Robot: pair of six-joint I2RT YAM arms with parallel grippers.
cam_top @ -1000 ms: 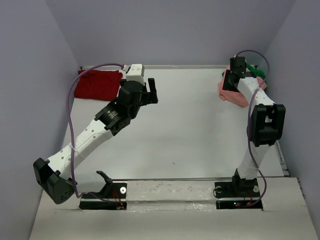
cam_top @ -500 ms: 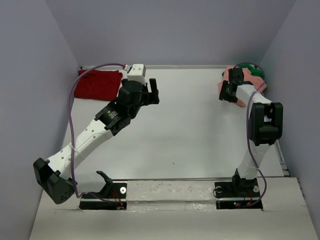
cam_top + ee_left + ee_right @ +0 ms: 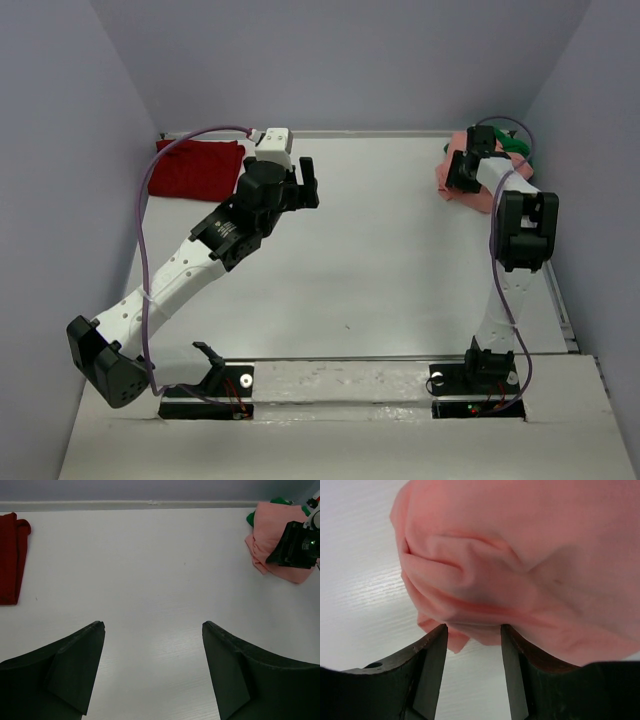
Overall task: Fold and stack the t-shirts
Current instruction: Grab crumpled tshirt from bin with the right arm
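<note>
The salmon-pink t-shirt (image 3: 481, 196) lies crumpled at the far right, with the bright green t-shirt (image 3: 516, 147) behind it. The dark red t-shirt (image 3: 196, 168) lies folded at the far left. My right gripper (image 3: 458, 180) is open at the pink shirt's left edge. In the right wrist view the pink shirt (image 3: 520, 555) fills the upper right of the frame, and its lower fold sits at the tips of the right gripper (image 3: 474, 627). My left gripper (image 3: 304, 172) is open and empty above the table, right of the red shirt. In the left wrist view the left gripper (image 3: 153, 625) is empty, with the red shirt (image 3: 10, 555) and pink shirt (image 3: 267, 535) in view.
The white table (image 3: 360, 250) is closed in by grey-violet walls at the back and both sides. A purple cable (image 3: 150, 200) loops over the left arm, close to the red shirt. The arm bases stand at the near edge.
My right gripper has dropped from above the pile and come to the pink shirt's left edge. The left arm has barely moved.
</note>
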